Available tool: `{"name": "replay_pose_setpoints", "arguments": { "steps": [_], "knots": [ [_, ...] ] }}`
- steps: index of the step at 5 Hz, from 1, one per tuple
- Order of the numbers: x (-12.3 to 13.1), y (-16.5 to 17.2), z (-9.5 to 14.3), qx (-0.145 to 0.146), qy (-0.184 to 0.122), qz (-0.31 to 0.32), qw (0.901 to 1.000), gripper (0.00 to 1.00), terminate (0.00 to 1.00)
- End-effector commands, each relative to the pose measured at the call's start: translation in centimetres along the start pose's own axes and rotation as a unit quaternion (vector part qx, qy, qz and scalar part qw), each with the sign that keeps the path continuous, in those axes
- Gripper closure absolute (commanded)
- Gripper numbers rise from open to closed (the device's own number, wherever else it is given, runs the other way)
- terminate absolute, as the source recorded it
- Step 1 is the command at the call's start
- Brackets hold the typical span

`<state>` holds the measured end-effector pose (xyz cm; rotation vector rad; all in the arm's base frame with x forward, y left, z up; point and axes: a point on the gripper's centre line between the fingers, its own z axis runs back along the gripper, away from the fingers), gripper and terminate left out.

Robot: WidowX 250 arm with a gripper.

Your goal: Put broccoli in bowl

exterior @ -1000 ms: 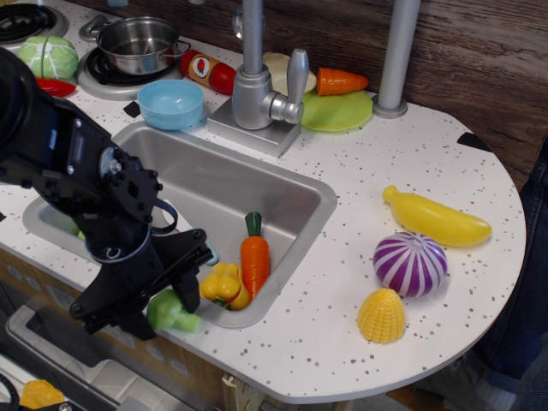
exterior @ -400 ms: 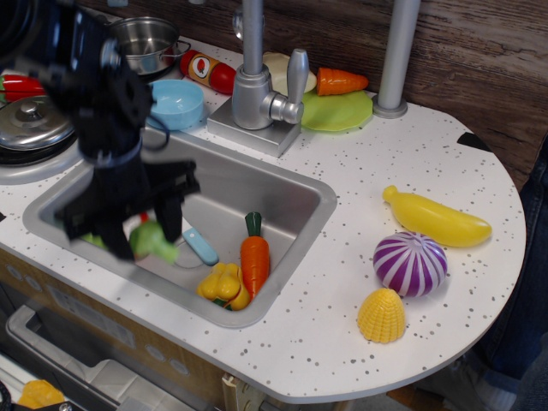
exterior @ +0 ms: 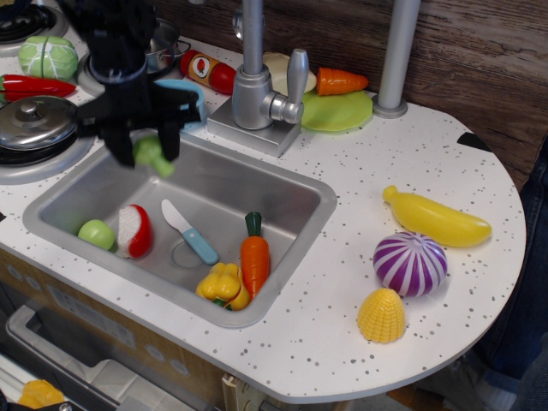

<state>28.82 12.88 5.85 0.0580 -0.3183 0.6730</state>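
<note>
Black gripper (exterior: 147, 145) pinches the small light-green bumpy plastic broccoli (exterior: 152, 155) above the steel sink's (exterior: 282, 184) back-left rim, just in front of the round light-blue plastic bowl (exterior: 190, 88), mostly hidden behind the arm.

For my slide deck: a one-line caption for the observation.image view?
Gripper carries the broccoli above the sink, close to the blue bowl.
</note>
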Motion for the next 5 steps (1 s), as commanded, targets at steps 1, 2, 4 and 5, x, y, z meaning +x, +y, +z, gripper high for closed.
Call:
{"name": "replay_pose_setpoints", "arguments": {
  "steps": [1,2,4,5],
  "knots": [
    [6.7,0.7,0.6,0.013,-0.087,-0.125,0.9882,1.0,0.0],
    [9.9,1.2,1.0,0.017,-0.104,-0.179,0.9781,1.0,0.0],
    [12.9,-0.1,-1.8,-0.046,-0.112,-0.235,0.9646,0.0,0.0],
    [12.9,-0.1,-1.8,-0.046,-0.112,-0.235,0.9646,0.0,1.0]
  ]
}}
